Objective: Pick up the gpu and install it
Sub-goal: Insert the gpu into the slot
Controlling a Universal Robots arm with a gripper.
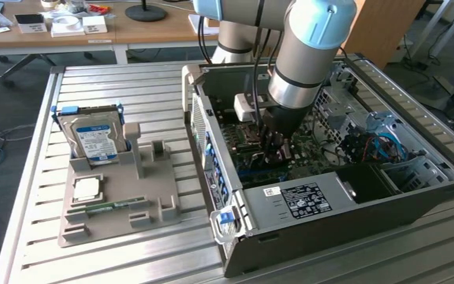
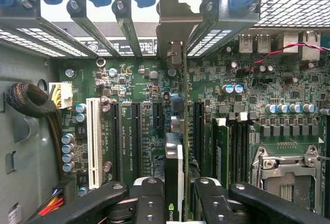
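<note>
In open case (image 1: pixel 353 228): motherboard (image 2: pixel 129 80), with gpu (image 2: pixel 174 157) edge-on over its slots, bracket toward rear grille. Clamped by gripper (image 2: pixel 175 190), jaws partly closed on gpu faces. Left of slots: cable bundle (image 2: pixel 26 98). On tray (image 1: pixel 101 231) outside case: hard drive (image 1: pixel 93 139), CPU (image 1: pixel 87 188), memory stick (image 1: pixel 104 207).

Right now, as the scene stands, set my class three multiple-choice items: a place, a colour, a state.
1. Where is the silver hard drive with the blue-white label? A flat on the floor; B upright in the grey plastic holder tray; C on a shelf.
2. What colour is the long motherboard slot beside the black slots? A white; B red; C green.
3. The black end effector is: A wide open, empty; B closed on the thin flat gpu card; C gripping a cable.
Key: 1B, it stands in the tray; 2A, white plastic; 3B, the card sits clamped in it.
</note>
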